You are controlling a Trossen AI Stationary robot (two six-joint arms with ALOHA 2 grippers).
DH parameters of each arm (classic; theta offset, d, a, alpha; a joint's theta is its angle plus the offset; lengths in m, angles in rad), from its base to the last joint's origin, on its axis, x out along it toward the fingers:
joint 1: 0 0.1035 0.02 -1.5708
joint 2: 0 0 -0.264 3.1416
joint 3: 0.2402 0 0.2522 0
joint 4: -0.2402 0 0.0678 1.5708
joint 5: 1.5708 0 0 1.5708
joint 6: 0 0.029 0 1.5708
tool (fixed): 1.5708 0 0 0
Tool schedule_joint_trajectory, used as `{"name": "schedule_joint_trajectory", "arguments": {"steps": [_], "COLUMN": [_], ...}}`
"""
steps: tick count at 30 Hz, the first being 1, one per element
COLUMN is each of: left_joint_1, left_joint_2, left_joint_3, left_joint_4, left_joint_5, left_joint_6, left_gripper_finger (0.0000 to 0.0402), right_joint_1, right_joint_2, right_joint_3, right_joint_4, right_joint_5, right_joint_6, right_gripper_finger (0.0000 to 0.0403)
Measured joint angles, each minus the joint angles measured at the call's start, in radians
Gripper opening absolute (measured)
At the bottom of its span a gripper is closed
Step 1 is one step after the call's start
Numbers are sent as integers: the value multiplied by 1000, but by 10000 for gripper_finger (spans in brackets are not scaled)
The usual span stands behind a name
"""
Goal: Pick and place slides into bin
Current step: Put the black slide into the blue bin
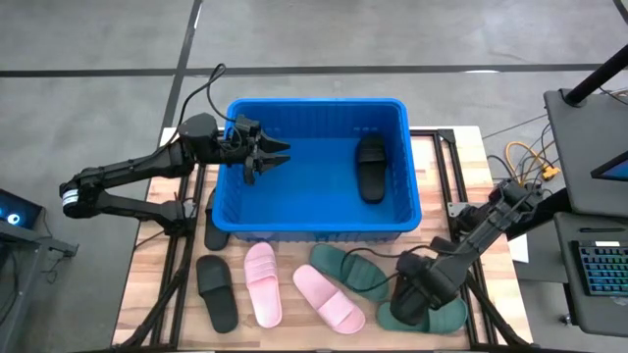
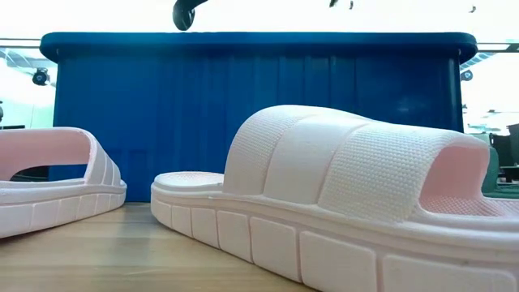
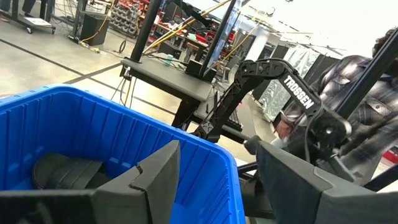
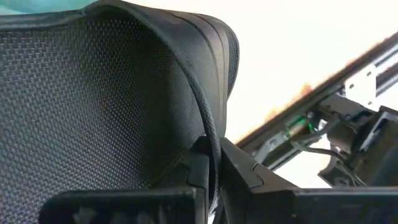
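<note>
Black slide (image 1: pixel 370 168) lengthwise across the bin (image 1: pixel 412 192); right end effector (image 1: pixel 410 302) seemingly clamped on a black slide.

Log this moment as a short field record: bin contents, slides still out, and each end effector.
bin: bright blue plastic tub, holds one black foam slide
slides on table: two light pink, two dark green, two black
left end effector: open, empty, over the bin
right end effector: shut on a black slide over the table's front right
</note>
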Motion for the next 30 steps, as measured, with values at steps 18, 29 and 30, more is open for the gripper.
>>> {"name": "schedule_joint_trajectory", "arguments": {"steps": [18, 29, 30], "left_joint_1": [0, 0, 0], "left_joint_2": [0, 0, 0], "left_joint_3": [0, 0, 0], "left_joint_4": [0, 0, 0], "left_joint_5": [0, 0, 0], "left_joint_6": [-7, -8, -8], "left_gripper_finger": [196, 196, 196], "right_joint_1": [-1, -35, -39], "right_joint_2": [-2, -2, -2], "right_joint_3": [383, 574, 590], "right_joint_4": [4, 23, 28], "right_joint_5": [211, 378, 390], "right_joint_6": [-212, -402, -426], "right_gripper_finger": [13, 13, 13]}}
